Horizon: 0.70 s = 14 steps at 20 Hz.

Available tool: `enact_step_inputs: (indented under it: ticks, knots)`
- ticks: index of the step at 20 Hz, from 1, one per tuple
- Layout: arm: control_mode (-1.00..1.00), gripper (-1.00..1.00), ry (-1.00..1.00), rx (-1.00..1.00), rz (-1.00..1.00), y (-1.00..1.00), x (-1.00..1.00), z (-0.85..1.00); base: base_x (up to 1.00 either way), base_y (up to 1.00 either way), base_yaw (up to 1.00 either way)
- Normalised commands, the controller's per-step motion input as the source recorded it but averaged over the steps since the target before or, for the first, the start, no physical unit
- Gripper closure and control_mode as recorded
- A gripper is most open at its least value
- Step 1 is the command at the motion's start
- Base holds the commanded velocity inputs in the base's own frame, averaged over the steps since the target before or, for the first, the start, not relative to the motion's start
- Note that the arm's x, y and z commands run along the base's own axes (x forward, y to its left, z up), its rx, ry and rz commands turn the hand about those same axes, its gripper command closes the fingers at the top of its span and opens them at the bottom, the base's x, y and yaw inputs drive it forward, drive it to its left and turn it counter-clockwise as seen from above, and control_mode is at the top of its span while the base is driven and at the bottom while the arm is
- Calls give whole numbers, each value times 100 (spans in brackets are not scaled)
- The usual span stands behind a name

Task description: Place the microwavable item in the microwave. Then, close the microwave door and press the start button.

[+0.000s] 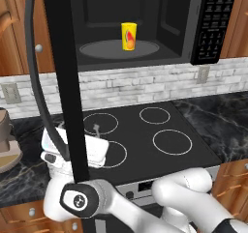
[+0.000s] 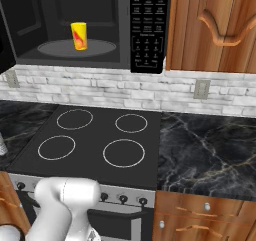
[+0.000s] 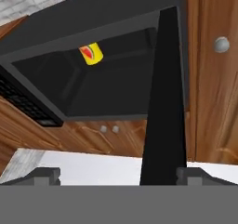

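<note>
Dark marble worktop (image 2: 205,150) flanks the stove (image 2: 95,140). I see the cup (image 1: 129,36) upright on the microwave (image 1: 145,48) turntable, door (image 1: 65,82) open; my hand (image 3: 118,174) has fingers spread, empty.

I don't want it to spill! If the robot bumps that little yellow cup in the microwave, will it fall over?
Probably, if bumped hard. The small yellow cup with a red mark stands upright and looks taller than wide, so it may tip. It seems light, so it might slide on the round grey turntable plate too.
</note>
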Motion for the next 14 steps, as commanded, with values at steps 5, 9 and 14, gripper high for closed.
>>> enact_step_inputs:
  ticks: [5, 9, 14]
  knots:
    - [-100, -100, 6, 1, 0, 72, 25, -4, 0, 0, 0]
    - [-100, -100, 1, 1, 0, 45, 6, 18, 0, 0, 0]
    - [-100, -100, 0, 13, 0, -34, -33, 45, 0, 0, 0]
